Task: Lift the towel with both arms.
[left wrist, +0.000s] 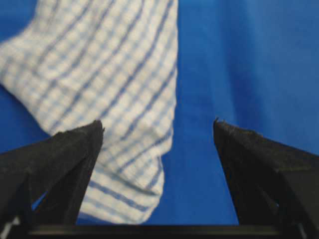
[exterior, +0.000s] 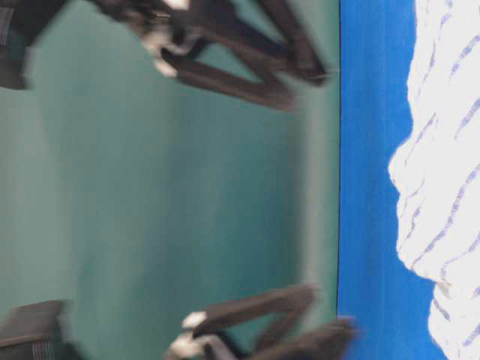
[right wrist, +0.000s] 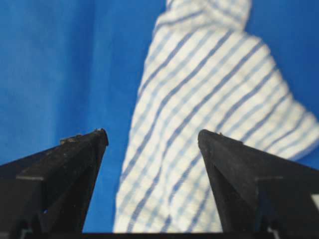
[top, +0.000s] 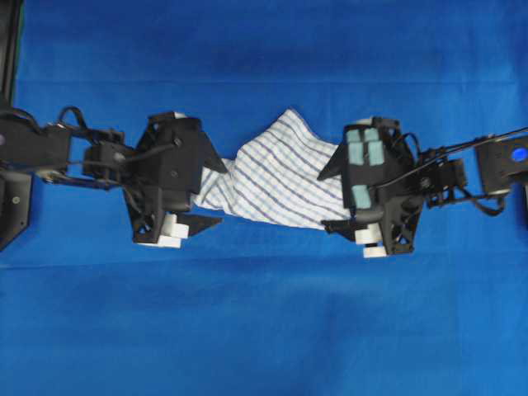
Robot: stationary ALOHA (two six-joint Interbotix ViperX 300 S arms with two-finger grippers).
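The towel (top: 268, 177) is stretched from 9 to 3 o'clock between the left jaws (top: 216, 191) and right jaws (top: 332, 198), both spread wide and clamped on nothing.

**Background: cloth and backdrop**

Plain blue table cloth (top: 264, 330) covers the desk across the whole overhead view; surface flat, faint horizontal crease lines low in that view. Same blue fills the ground in both wrist views. Table-level view is turned sideways: blue cloth edge runs as a vertical band, with a dull green backdrop (exterior: 165, 195) beyond it, blurred and featureless.
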